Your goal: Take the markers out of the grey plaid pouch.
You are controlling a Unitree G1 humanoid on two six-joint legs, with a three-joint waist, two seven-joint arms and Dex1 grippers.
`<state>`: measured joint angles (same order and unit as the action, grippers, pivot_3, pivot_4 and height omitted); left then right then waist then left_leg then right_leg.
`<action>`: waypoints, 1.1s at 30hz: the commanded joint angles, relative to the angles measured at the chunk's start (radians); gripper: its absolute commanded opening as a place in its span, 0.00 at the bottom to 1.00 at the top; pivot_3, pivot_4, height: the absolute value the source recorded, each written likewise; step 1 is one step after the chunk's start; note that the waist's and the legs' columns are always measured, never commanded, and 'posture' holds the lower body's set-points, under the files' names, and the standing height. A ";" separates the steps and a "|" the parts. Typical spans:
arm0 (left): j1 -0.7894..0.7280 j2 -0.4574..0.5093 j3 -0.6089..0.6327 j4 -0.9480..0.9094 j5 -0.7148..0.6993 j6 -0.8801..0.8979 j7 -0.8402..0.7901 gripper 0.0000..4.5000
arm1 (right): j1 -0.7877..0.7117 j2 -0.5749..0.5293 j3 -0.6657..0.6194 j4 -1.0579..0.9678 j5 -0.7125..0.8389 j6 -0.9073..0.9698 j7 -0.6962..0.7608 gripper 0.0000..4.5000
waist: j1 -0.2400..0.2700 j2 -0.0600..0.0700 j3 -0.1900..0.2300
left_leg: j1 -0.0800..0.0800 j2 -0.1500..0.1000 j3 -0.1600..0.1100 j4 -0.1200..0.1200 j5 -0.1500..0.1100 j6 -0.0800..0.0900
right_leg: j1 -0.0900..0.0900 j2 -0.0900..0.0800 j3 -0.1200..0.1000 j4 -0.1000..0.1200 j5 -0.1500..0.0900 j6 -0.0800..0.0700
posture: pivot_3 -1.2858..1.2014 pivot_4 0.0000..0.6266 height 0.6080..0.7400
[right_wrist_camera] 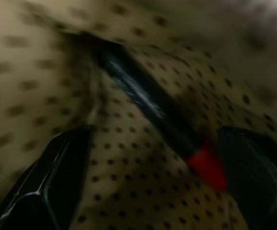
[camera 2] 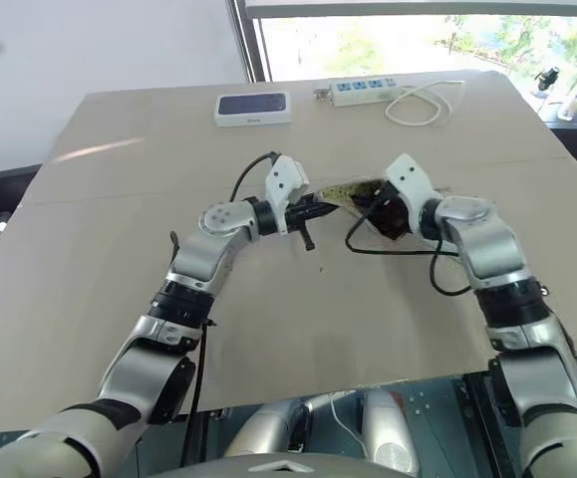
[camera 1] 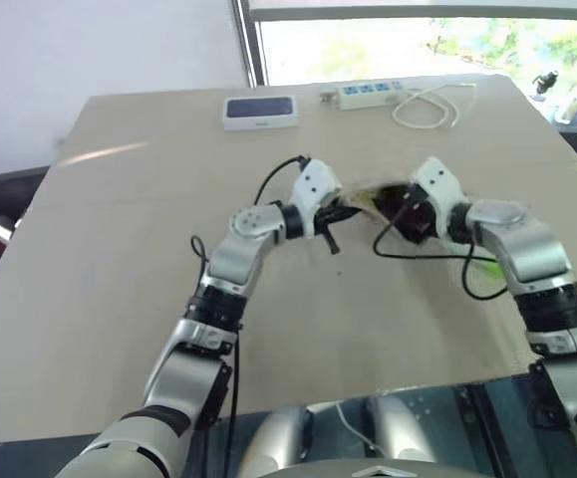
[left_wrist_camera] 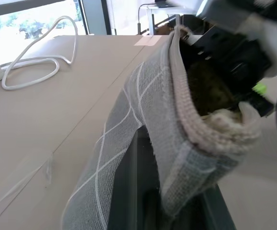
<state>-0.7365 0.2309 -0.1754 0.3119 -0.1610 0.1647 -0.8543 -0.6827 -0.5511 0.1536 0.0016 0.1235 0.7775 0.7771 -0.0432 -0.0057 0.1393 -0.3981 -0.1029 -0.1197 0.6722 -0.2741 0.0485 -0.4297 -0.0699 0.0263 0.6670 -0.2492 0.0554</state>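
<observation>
Marker (right_wrist_camera: 176,134) lies diagonally inside pouch (left_wrist_camera: 152,124), between my open right end effector (right_wrist_camera: 152,191); left end effector (camera 1: 340,211) pinches the rim.

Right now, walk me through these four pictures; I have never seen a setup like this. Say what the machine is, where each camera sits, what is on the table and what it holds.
This is a two-armed humanoid robot. Two pictures come from cameras in its head, looking down over its arms at a tan table. The other two come from cameras on its wrists, looking along the fingers.

The left gripper is shut on the edge of the grey plaid pouch, holding it up off the table. The right gripper is open at the pouch's mouth; its wrist camera looks inside at the dotted olive lining and a dark marker with a red end, which it does not hold. A lime-green marker lies on the table by the right arm.

At the far edge sit a white-edged box with a dark top and a power strip with a white cord.
</observation>
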 commanded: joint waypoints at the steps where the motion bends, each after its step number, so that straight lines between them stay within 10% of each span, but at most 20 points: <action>1: -0.030 -0.012 0.027 -0.010 -0.009 -0.018 0.027 0.00 | 0.013 -0.006 -0.028 -0.099 0.047 0.055 0.009 0.97 | 0.001 0.000 0.000 | 0.000 0.000 0.000 0.000 0.000 0.000 | 0.000 0.000 0.000 0.000 0.000 0.000 | 0.52 0.24 1.00; 19: 0.033 -0.033 0.000 -0.017 0.001 -0.023 0.027 0.00 | 0.027 0.211 -0.475 -0.107 0.347 0.479 -0.274 0.97 | 0.006 0.000 0.000 | 0.000 0.000 0.000 0.000 0.000 0.000 | 0.000 0.000 0.002 0.000 0.000 0.000 | 0.52 0.24 1.00; 33: 0.023 -0.044 0.028 -0.143 -0.177 0.198 -0.069 0.00 | 0.066 -0.154 -0.018 -0.292 0.143 0.193 -0.157 0.97 | 0.004 0.000 0.000 | 0.000 0.000 0.000 0.000 0.000 0.000 | -0.001 0.000 0.002 0.000 0.000 0.000 | 0.52 0.24 1.00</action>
<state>-0.7002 0.1860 -0.1831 0.2413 -0.2894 0.3474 -0.9062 -0.5990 -0.6718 0.1232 -0.2423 0.2929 1.0012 0.5883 -0.0393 -0.0056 0.1394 -0.3984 -0.1030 -0.1195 0.6718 -0.2742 0.0486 -0.4301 -0.0701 0.0283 0.6668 -0.2492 0.0554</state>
